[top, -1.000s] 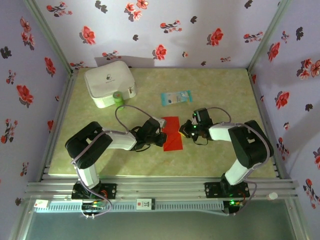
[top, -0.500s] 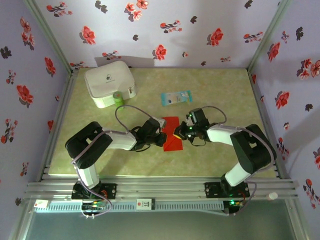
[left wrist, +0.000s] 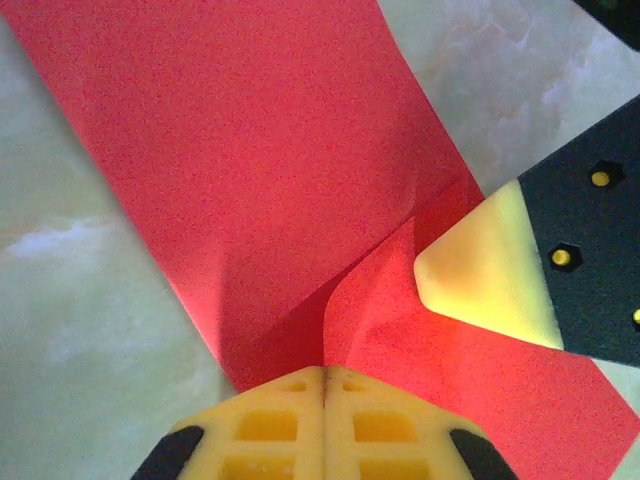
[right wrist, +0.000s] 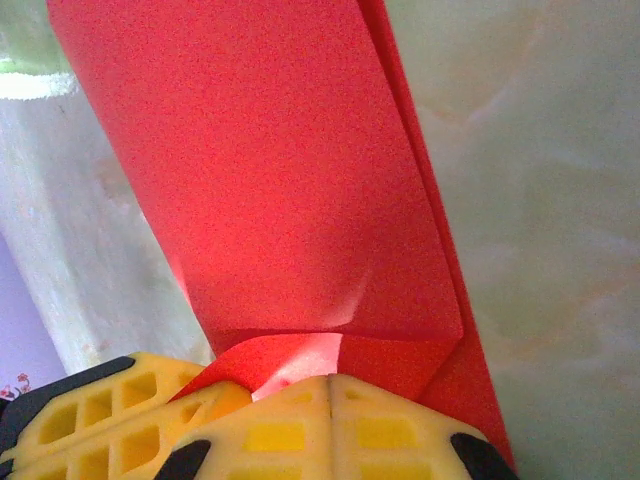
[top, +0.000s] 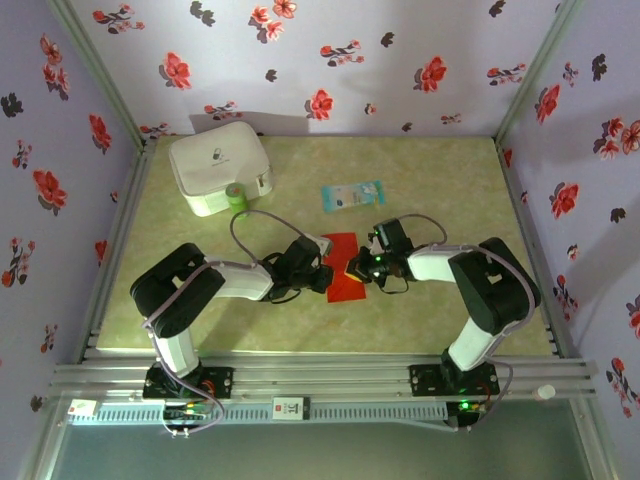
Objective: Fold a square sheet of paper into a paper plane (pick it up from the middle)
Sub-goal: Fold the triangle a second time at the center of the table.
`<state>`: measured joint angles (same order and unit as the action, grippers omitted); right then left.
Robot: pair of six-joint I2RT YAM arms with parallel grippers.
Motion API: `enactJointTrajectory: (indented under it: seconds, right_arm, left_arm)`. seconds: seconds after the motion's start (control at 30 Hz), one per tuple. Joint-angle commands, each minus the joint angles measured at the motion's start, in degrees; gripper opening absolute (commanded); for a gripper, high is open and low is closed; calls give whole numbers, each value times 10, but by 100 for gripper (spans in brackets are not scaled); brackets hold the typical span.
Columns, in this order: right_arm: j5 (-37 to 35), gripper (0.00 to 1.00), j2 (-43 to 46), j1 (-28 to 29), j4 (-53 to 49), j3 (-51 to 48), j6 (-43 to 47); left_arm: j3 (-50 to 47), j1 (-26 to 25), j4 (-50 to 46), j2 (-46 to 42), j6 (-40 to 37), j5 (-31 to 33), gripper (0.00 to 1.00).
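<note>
From above I see the square sheet of paper [top: 343,262] lying near the middle of the worktop [top: 440,330], between my 2 arms and partly folded over itself. My left tool [left wrist: 325,378] has its 2 yellow pads pressed together on the sheet's edge. A crease runs out from the seam between them, and the paper on 1 side of that crease lifts slightly. My right tool [right wrist: 330,382] is clamped on the paper from the opposite side, with a flap curling up out of its closed pads. In the left wrist view, the pale tip of the right tool rests on the red surface just beside the crease. In the top view the 2 tools sit very close together over the sheet. Farther back on the worktop are a white case [top: 220,165] and a pale blue packet [top: 352,194], both apart from the paper.
</note>
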<state>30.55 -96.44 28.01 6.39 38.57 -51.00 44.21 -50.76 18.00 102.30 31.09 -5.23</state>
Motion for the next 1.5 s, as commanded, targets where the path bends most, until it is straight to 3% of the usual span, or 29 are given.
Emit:
enactJointTrajectory:
  seconds: [0.0, 0.17, 0.33, 0.53, 0.77, 0.87, 1.03, 1.47]
  right_arm:
    - [-33, 0, -14, -3, -36, -21, 17]
    - [-35, 0, -5, -3, -46, -14, 20]
    - [-36, 0, -5, -4, -46, -14, 20]
    - [-39, 0, -5, -4, -43, -13, 17]
    - [-40, 0, -3, -4, -42, -13, 14]
    - [-39, 0, -3, -3, -41, -12, 12]
    - [-41, 0, -1, -4, -44, -12, 13]
    - [-41, 0, 2, -4, -51, -10, 14]
  left_arm:
    - [0, 4, -32, 2, -8, -4, 5]
    - [4, 4, -37, -8, -6, -4, 7]
    - [0, 4, -43, -66, 18, 35, 27]
    - [10, 3, -82, -122, 35, 41, 36]
    - [16, -12, -71, -129, 79, -58, 13]
    - [29, -20, -77, -106, 99, -94, 8]
    - [45, -22, -72, -68, 119, -142, 3]
    - [97, -23, -137, 12, 113, -148, 0]
